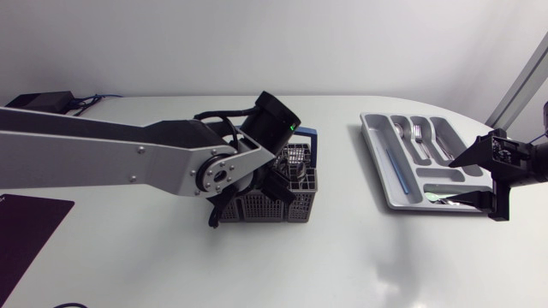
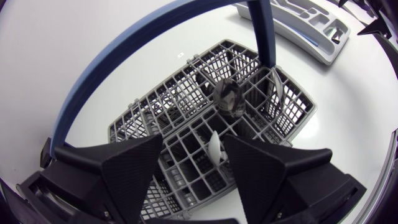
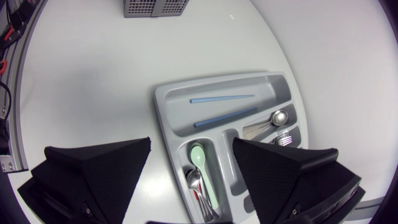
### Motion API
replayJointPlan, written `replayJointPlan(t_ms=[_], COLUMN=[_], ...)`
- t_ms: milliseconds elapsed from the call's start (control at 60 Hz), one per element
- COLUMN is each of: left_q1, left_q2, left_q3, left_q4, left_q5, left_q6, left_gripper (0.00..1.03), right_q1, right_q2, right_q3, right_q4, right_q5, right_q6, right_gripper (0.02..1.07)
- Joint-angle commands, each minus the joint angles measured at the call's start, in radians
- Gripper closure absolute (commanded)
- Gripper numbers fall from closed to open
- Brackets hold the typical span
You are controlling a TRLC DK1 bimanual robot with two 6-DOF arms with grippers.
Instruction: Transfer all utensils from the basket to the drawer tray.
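The grey wire basket (image 1: pixel 257 205) with a blue handle (image 2: pixel 112 81) stands mid-table. My left gripper (image 1: pixel 278 184) hangs just over it, open. Between its fingers (image 2: pixel 134 165) a white utensil tip (image 2: pixel 214 149) sticks up without touching them. Further in the basket (image 2: pixel 186 112) stand a dark metal utensil (image 2: pixel 227 96) and a metal handle (image 2: pixel 277 87). The grey drawer tray (image 1: pixel 373 158) lies at the right. My right gripper (image 1: pixel 449 182) is open and empty above the tray's near end. The tray (image 3: pixel 163 118) holds a pale green spoon (image 3: pixel 199 158), metal spoons (image 3: pixel 196 183), forks (image 3: pixel 273 121) and two blue sticks (image 3: pixel 221 98).
A black box (image 1: pixel 38 100) with cables sits at the back left. A dark mat (image 1: pixel 26 231) lies at the front left corner. White tabletop stretches between the basket and the tray.
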Motion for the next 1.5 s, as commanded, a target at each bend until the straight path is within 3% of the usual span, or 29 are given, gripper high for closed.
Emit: replayJointPlan(t_ms=[0, 250, 400, 1067, 1483], left_q1=[-0.002, -0.006, -0.014, -0.114, -0.118], left_q2=[0.025, 0.008, -0.004, -0.119, -0.244], left_q3=[0.022, 0.019, 0.013, -0.001, 0.002], left_q4=[-0.009, -0.009, -0.007, -0.006, -0.061], left_q5=[-0.031, -0.036, -0.036, -0.189, -0.197], left_q6=[0.003, 0.006, 0.012, 0.181, 0.259], left_gripper=[0.5, 0.87, 0.95, 0.96, 0.96], right_q1=[0.013, 0.036, 0.044, 0.073, 0.116], right_q2=[-0.032, -0.117, -0.131, -0.207, -0.279], right_q3=[-0.04, -0.078, -0.09, -0.136, -0.144], right_q4=[-0.017, -0.02, -0.02, -0.054, -0.087], right_q5=[-0.011, -0.032, -0.034, -0.046, -0.075], right_q6=[0.02, 0.046, 0.049, 0.051, 0.086], right_gripper=[0.11, 0.11, 0.11, 0.11, 0.11])
